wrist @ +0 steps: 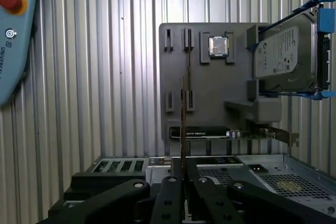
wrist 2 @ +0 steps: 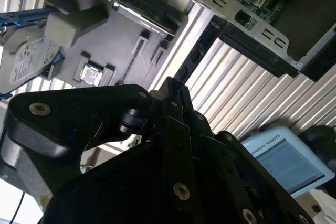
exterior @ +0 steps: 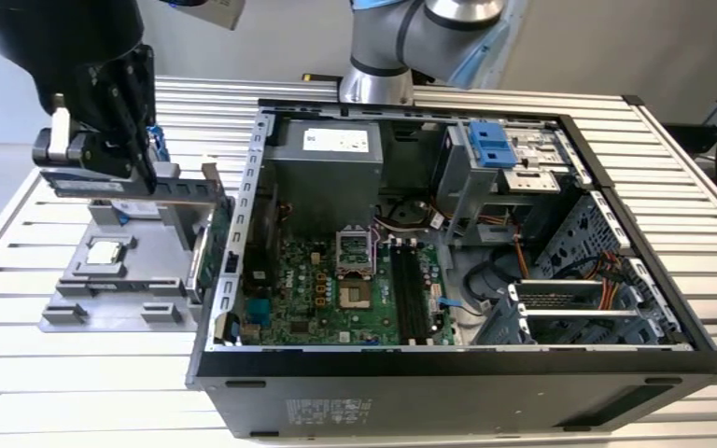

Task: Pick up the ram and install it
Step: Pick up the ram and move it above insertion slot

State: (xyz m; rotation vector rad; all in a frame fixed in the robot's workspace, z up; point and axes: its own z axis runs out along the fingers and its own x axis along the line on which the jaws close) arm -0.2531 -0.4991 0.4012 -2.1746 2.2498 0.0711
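Robotics lab or test workshop. A slotted aluminium table [exterior: 60, 392] carries an open PC case [exterior: 458, 387]. A gray parts fixture [wrist: 215, 93] sits ahead of the jaws, with a teach pendant [wrist: 16, 40] off to one side.

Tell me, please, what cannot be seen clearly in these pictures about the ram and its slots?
- The ram: first wrist view, held edge-on in the gripper, so its faces and notch are hidden.
- Black slots on the motherboard: exterior view, too small to tell whether latches are open.
- Gray tray: second wrist view, partly hidden by the gripper's black body.
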